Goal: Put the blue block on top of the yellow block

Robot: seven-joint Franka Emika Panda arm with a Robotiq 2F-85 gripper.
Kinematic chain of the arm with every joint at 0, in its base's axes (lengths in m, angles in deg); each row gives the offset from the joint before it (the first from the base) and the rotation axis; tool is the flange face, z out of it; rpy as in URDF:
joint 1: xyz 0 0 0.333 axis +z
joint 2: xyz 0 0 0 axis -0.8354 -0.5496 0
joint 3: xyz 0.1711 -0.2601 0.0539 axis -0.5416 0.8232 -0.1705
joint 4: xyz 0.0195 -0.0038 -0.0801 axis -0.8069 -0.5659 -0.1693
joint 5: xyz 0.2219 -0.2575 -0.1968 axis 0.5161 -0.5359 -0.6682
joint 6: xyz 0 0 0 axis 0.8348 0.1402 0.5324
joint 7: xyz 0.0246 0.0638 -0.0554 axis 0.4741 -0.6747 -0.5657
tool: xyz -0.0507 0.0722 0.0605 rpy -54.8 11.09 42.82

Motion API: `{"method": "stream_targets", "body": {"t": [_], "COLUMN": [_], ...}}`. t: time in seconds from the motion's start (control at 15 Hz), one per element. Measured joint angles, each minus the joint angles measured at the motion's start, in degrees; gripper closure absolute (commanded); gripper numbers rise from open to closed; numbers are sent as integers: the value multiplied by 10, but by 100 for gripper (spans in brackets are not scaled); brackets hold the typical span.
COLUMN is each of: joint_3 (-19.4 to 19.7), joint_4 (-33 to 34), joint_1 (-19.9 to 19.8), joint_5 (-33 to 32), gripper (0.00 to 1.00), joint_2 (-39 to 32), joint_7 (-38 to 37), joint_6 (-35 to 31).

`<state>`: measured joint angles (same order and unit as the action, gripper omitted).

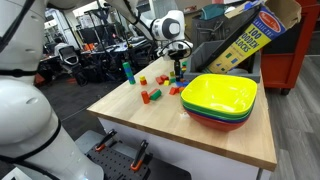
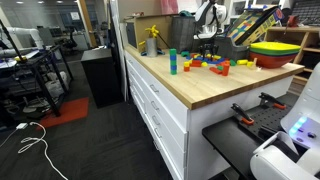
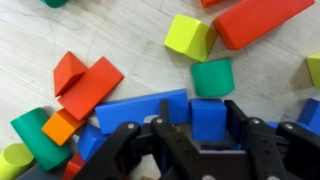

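In an exterior view, the gripper (image 1: 179,70) is down among the toy blocks scattered on the far part of the tabletop (image 1: 130,118). A stack of square bowls (image 1: 205,104) sits to the near right and a tower of green and blue blocks (image 1: 127,71) stands upright to the left. The arm reaches straight down, most likely so that the fingers clear the crowded pieces. The blue block is too small to pick out here.

From the side, in an exterior view, the gripper (image 2: 207,52) hangs low over the same cluster. The tower of blocks (image 2: 172,62) is nearer the camera and the bowls (image 2: 275,50) are further right. The jaw gap cannot be read from here.

The wrist view settles it. The gripper (image 3: 208,130) is narrowing onto the blue block (image 3: 208,116), with the jaws still partly open, so I judge the block not to be gripped yet. It appears to rest on the tabletop (image 3: 120,30). A long blue block (image 3: 140,108) touches its left side and a green block (image 3: 212,77) lies just beyond it. The yellow block (image 3: 190,37) is further off, beside a big red block (image 3: 262,20), and its top face is bare for stacking.
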<state>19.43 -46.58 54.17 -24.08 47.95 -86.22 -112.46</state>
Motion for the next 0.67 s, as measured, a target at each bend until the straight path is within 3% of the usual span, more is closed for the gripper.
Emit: {"method": "stream_targets", "body": {"t": [0.2, 0.67], "joint_3": [0, -1], "joint_4": [4, 4], "joint_1": [0, 8], "joint_5": [0, -19], "gripper": [92, 92], "joint_2": [0, 5], "joint_7": [0, 20], "joint_6": [0, 0]}}
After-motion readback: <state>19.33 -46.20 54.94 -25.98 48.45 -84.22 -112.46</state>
